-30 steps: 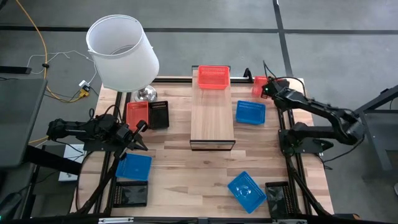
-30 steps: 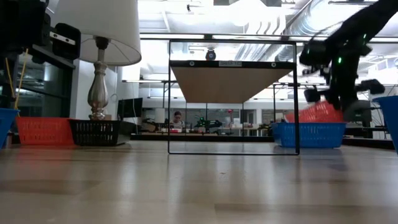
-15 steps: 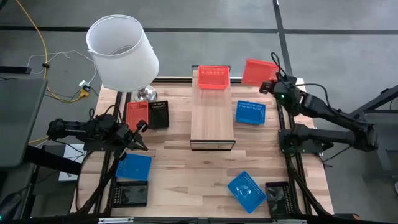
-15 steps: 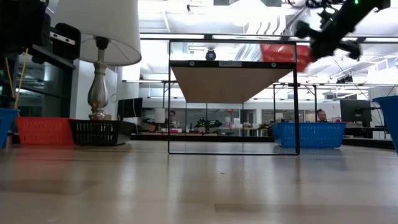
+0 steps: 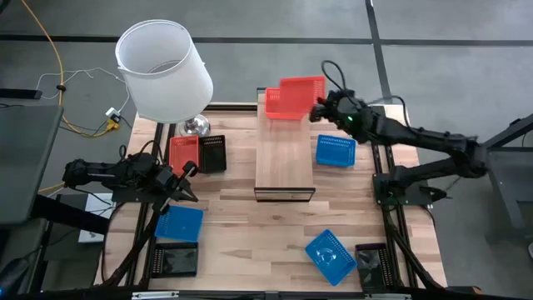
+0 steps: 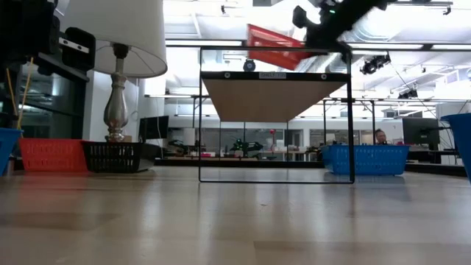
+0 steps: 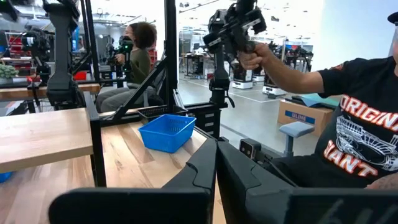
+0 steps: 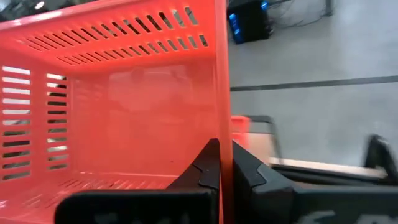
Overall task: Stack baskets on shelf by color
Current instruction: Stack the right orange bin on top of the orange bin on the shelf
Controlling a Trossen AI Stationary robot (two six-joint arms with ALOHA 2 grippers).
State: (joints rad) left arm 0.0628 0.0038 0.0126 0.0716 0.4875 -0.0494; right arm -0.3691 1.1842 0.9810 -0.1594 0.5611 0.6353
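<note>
Baskets lie scattered on the table point(image 5: 233, 208): nearest the front edge a black one point(image 5: 176, 260) at the left, a tilted blue one point(image 5: 330, 255) and another black one point(image 5: 371, 261) at the right, with a blue one point(image 5: 180, 222) just behind the left black. Left gripper point(image 5: 188, 180) waits there above the table's left side, fingers pressed together on nothing. Farther back, a red basket point(image 5: 182, 152) and a black basket point(image 5: 213, 152) sit side by side near the lamp point(image 5: 163, 70); a blue basket point(image 5: 336, 151) lies right of the shelf point(image 5: 284, 158). Right gripper point(image 5: 318, 111) holds a red basket point(image 5: 301, 90) by its wall, tilted in the air over the shelf's far end, partly above another red basket point(image 5: 277, 105) resting there.
</note>
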